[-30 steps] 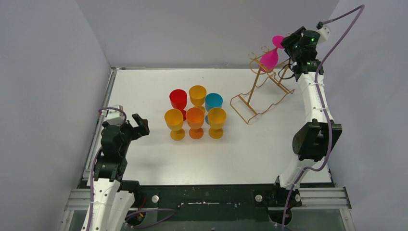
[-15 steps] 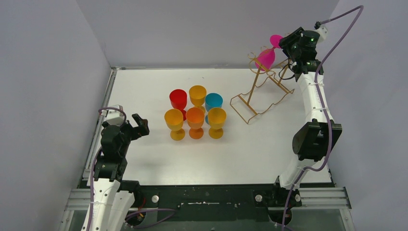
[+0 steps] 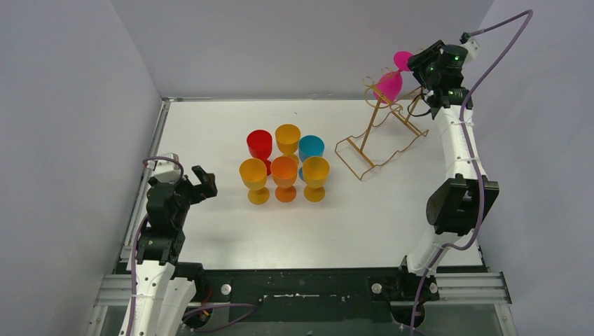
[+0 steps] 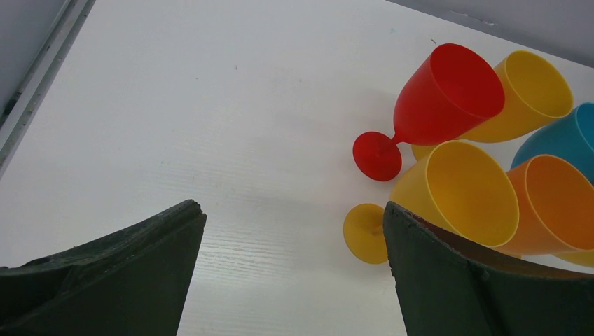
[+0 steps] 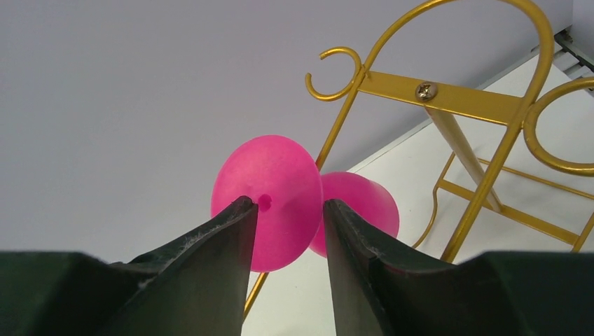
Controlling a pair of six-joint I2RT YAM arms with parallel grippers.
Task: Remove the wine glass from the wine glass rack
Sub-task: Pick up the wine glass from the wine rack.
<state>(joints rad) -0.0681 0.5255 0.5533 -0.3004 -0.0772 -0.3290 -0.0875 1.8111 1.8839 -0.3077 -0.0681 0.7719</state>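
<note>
At the top of the wine glass rack [image 5: 455,94]: right gripper [image 5: 288,204] half-narrow at the foot of the wine glass [image 5: 270,164].
You cannot tell if it grips firmly; a pull may drop the glass or tip the rack.

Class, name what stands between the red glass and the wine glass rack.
In the top view, a yellow glass and a blue glass stand between them.

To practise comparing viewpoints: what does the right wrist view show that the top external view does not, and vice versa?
Only the right wrist: a screw in the top bar of the wine glass rack and a small hole in the foot of the wine glass. Only the top external: six standing goblets and the open left gripper. Both: that pink glass, foot up, and the gold rack.
</note>
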